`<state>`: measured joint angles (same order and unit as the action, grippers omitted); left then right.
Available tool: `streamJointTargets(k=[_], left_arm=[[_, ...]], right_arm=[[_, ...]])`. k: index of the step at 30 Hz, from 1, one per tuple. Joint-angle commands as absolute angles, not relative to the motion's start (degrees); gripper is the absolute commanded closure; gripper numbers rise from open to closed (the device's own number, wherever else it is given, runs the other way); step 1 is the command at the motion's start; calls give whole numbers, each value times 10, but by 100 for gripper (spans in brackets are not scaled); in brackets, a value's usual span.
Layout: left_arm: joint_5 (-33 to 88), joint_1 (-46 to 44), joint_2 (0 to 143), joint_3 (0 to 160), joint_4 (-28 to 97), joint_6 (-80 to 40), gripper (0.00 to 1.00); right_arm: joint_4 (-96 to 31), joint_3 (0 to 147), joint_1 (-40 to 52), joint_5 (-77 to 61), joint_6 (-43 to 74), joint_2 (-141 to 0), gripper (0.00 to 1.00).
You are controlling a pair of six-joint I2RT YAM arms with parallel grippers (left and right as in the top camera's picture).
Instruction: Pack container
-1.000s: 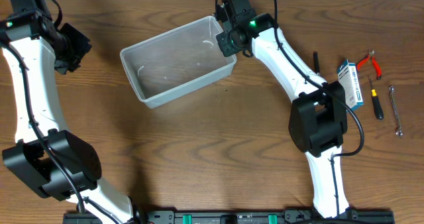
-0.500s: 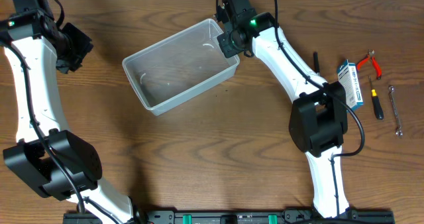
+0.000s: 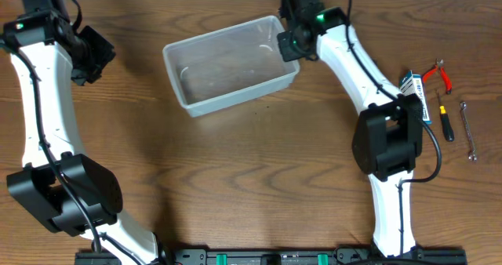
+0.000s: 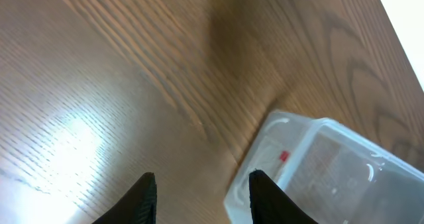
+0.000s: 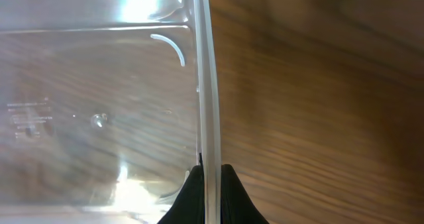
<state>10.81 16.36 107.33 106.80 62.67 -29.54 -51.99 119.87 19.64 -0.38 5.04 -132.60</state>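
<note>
The clear plastic container lies empty at the upper middle of the table, tilted. My right gripper is shut on its right-hand wall; in the right wrist view the thin rim runs straight down between the two dark fingertips of the right gripper. My left gripper hovers over bare wood at the upper left, apart from the tub, open with nothing between its fingers. The left wrist view shows the left gripper and one corner of the container.
At the far right lie a blue-and-white box, red-handled pliers, a small screwdriver and a wrench. The table's back edge runs just behind the container.
The right gripper has dragged the container to the right and slightly toward the back. The left arm has shifted a little to the right.
</note>
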Motion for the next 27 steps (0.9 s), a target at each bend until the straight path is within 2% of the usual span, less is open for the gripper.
streamJointTargets(k=[1,12,27], left_arm=[[111,154,1072,1070,628,-283,65],[111,144,1072,1070,627,-283,65],[111,144,1072,1070,627,-283,65]], right_arm=[[-535,1200,181,11,62,-1326,99],[-576,1200,174,71,69,-1325,99],[-615,1200,132,71,103,-1313,99]])
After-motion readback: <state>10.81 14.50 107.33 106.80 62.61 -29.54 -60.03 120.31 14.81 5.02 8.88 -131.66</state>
